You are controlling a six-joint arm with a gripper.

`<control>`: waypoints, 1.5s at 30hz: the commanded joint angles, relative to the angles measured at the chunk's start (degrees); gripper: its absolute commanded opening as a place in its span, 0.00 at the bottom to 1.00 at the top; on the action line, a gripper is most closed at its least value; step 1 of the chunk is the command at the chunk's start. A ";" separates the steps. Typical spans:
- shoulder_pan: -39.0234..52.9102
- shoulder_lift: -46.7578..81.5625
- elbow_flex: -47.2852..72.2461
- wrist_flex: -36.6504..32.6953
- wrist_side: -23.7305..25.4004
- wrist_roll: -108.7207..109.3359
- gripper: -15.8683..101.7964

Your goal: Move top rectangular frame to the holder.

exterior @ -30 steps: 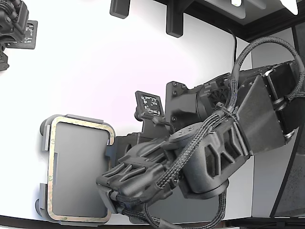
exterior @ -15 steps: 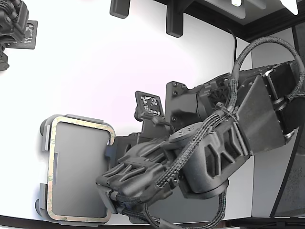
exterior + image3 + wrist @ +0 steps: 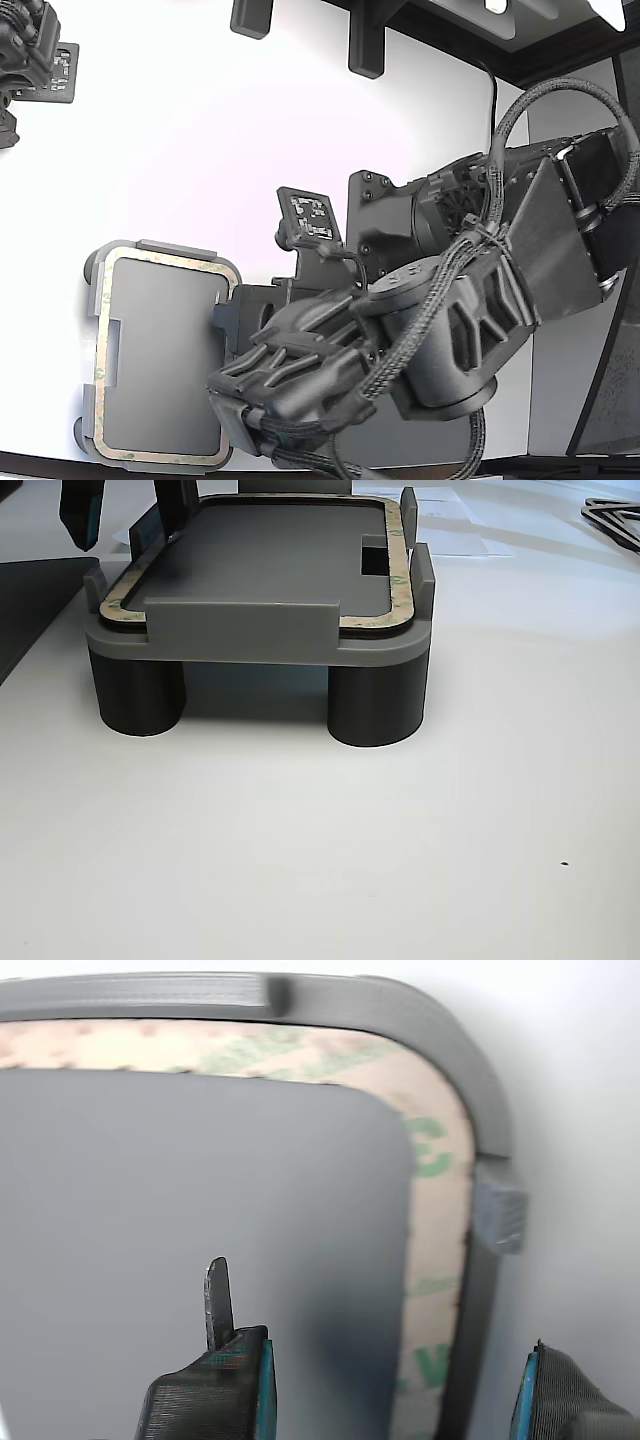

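The thin tan frame [image 3: 170, 262] lies flat on the light grey holder [image 3: 160, 247] at the exterior view's lower left. It sits inside the raised tabs, hollow middle over the plate. The other view shows the frame [image 3: 395, 590] on top of the holder [image 3: 240, 630], which stands on round dark feet. My gripper [image 3: 228, 318] is at the holder's long side nearest the arm, largely hidden under the wrist. In the wrist view the gripper [image 3: 385, 1390] is open and empty. One fingertip [image 3: 218, 1300] is over the plate, the other outside the holder's rim [image 3: 440, 1030], with the frame's side [image 3: 440, 1220] between them. The gripper [image 3: 125, 505] also shows at the holder's far end.
A second arm [image 3: 20, 60] sits at the exterior view's upper left. Dark brackets [image 3: 365, 40] stand along the table's back edge. A small circuit board rides on my wrist. A dark mat [image 3: 30, 600] lies beside the holder, and dark frames [image 3: 615, 515] lie further off.
The frame has shifted slightly to the exterior view's left and now lies flat within the holder's tabs. My wrist has moved a little down and to the right.
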State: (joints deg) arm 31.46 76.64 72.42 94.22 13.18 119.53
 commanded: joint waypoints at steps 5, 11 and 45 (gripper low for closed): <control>1.23 15.64 -1.32 -0.79 12.48 -22.32 0.98; -0.62 40.52 20.30 -16.96 14.77 -59.68 0.98; -33.22 89.82 77.78 -39.38 -10.90 -115.31 0.98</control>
State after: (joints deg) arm -0.79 164.88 151.52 55.37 2.29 4.57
